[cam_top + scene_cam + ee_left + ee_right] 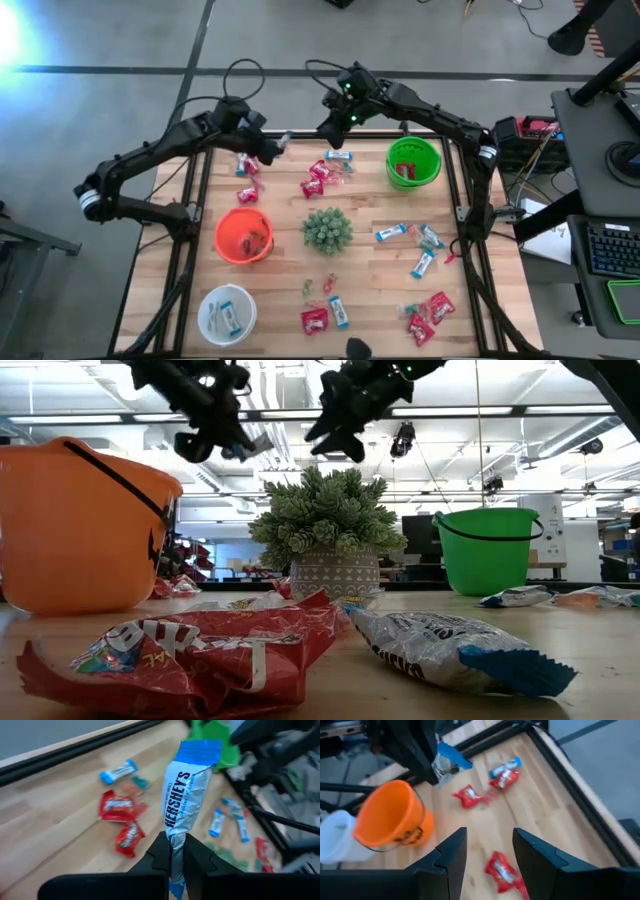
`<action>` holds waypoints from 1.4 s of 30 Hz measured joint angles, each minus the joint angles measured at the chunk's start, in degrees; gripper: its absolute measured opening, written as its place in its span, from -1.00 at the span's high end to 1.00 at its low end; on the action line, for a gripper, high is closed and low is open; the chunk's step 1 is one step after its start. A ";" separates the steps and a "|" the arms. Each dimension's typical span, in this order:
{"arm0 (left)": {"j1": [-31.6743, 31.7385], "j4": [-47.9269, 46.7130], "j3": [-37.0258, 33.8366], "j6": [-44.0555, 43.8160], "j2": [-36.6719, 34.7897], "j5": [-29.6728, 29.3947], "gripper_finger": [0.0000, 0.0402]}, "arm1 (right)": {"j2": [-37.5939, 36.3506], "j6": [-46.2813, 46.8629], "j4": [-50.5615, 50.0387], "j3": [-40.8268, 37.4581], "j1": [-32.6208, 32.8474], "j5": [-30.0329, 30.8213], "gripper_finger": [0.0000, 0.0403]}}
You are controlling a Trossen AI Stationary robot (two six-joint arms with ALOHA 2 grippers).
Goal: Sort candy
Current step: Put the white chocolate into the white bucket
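While right gripper (487, 852) gapes empty, left gripper (173, 851) pinches blue-and-white bar (184, 790).

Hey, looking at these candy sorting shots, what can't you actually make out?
- White bowl: contents too small in the high view; cut off by the edge in the right wrist view.
- Orange bowl: low view shows only its wall, inside hidden.
- Blue-and-white bar in the left pincer: lower end hidden behind the fingers.
- Right pincer: empty; candy beyond is blurred.

A spiky green potted plant (326, 229) stood mid-tabletop (370, 300). An orange bowl (243, 236) sat just beside it, a white bowl (226, 314) near the front edge. A green bowl (413, 163) stood toward the back.
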 joint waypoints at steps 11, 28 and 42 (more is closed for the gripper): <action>-0.19 3.06 -0.02 7.39 -4.29 13.52 0.99 | -1.11 3.69 8.24 0.00 7.45 -0.18 0.24; -0.52 4.89 -0.02 9.51 -8.42 22.07 0.99 | -1.75 8.19 16.52 0.00 13.17 0.04 0.24; -10.01 -20.43 -0.02 10.99 -19.13 24.48 0.99 | -2.65 11.75 16.31 0.00 13.52 0.50 0.24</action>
